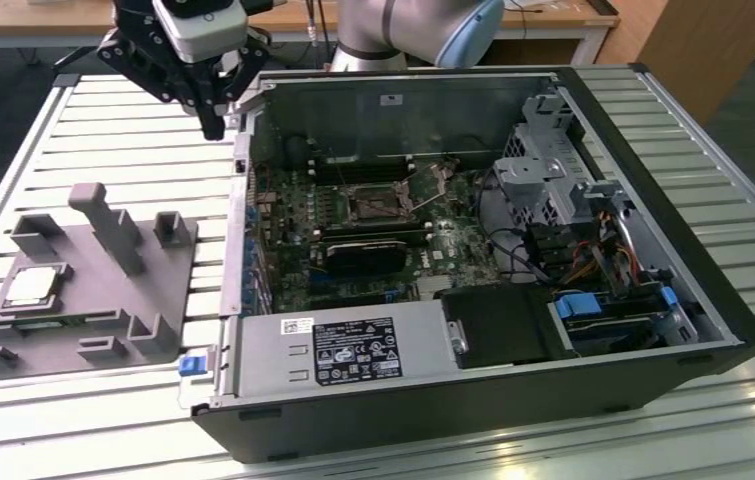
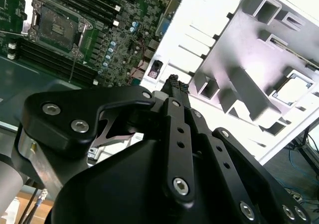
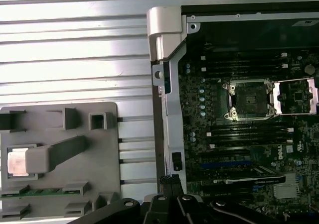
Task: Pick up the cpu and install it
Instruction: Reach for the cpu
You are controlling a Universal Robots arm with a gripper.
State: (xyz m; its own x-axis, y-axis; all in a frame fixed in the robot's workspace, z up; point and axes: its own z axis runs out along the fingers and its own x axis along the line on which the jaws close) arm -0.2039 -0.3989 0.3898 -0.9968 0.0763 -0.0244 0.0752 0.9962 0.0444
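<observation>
Bare worktop lies free between the grey fixture and the worktop's far edge. Upright posts stand close beside the cpu, which is open above. The case wall fences the socket, uncovered from above.

Bright, even light from above fills the exterior view. The slatted metal surface gleams pale, while the open computer case holds its interior in soft shade. In the second wrist view the grey fixture is washed nearly white by glare, and the claw looms dark, with small highlights on its screws. In the first wrist view the cpu flares white.
</observation>
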